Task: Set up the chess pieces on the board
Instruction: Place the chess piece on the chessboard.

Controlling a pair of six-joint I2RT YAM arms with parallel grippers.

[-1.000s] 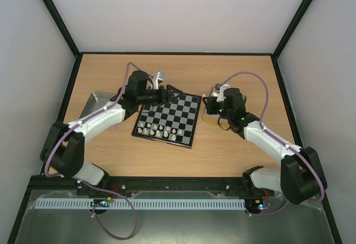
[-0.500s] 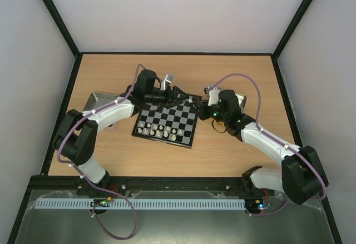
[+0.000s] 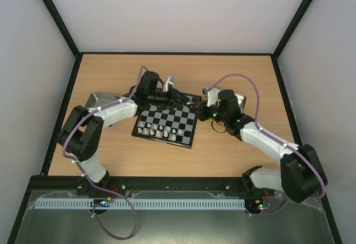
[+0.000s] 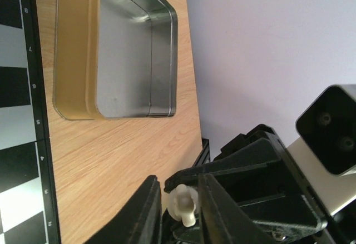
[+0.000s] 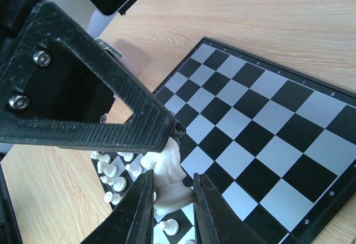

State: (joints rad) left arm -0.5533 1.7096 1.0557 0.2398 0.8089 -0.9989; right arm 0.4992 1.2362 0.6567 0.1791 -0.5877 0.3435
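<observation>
The board lies mid-table, with white chess pieces lined up on its near rows. Both grippers meet above its far right corner. My right gripper is shut on the base of a white knight, held over the board. My left gripper comes in from the left and is shut on the head of the knight. One ribbed left finger presses on that head. Small white pieces stand below. In the top view the left gripper and right gripper hide the knight.
A silvery tin sits left of the board, under the left arm. A second tin sits right of the board behind the right wrist, and the left wrist view shows that tin holding nothing. Black frame rails edge the table.
The right gripper carried the knight left from the right tin to the board's far corner. The left gripper shifted right to meet it and closed its jaws round the knight's head.
</observation>
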